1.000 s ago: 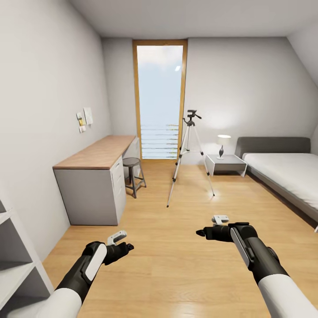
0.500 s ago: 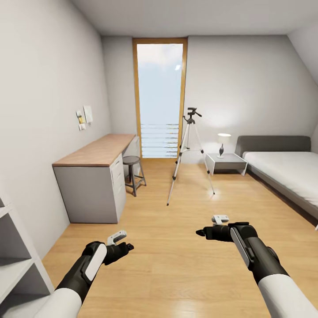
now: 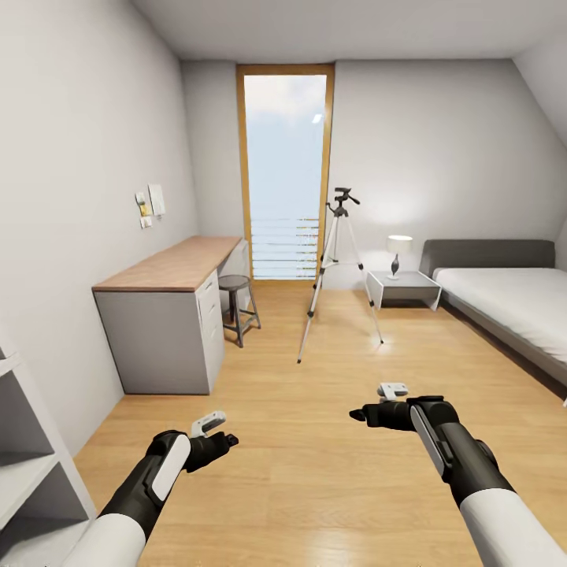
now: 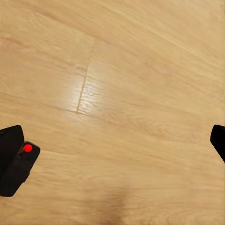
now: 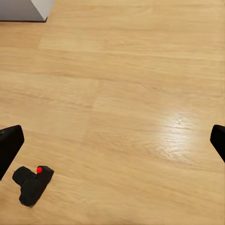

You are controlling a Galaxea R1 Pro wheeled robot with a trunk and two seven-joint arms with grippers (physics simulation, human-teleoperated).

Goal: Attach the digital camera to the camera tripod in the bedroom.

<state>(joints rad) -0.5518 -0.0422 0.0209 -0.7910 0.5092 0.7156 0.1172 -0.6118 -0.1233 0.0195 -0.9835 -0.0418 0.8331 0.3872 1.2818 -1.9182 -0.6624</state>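
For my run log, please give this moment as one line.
place: bedroom | left gripper: open | right gripper: open | camera tripod: standing by window | digital camera: seen against wood floor, not yet attached

No text, label, brand or number could be read anywhere. The small papers [image 3: 150, 206] pinned to the wall above the tabletop [image 3: 169, 268] were too small and blurred to show any writing.

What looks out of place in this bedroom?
The digital camera, a small black box with a red dot, lies on the bare wood floor instead of on the camera tripod, which stands empty by the window. Otherwise the room looks tidy.
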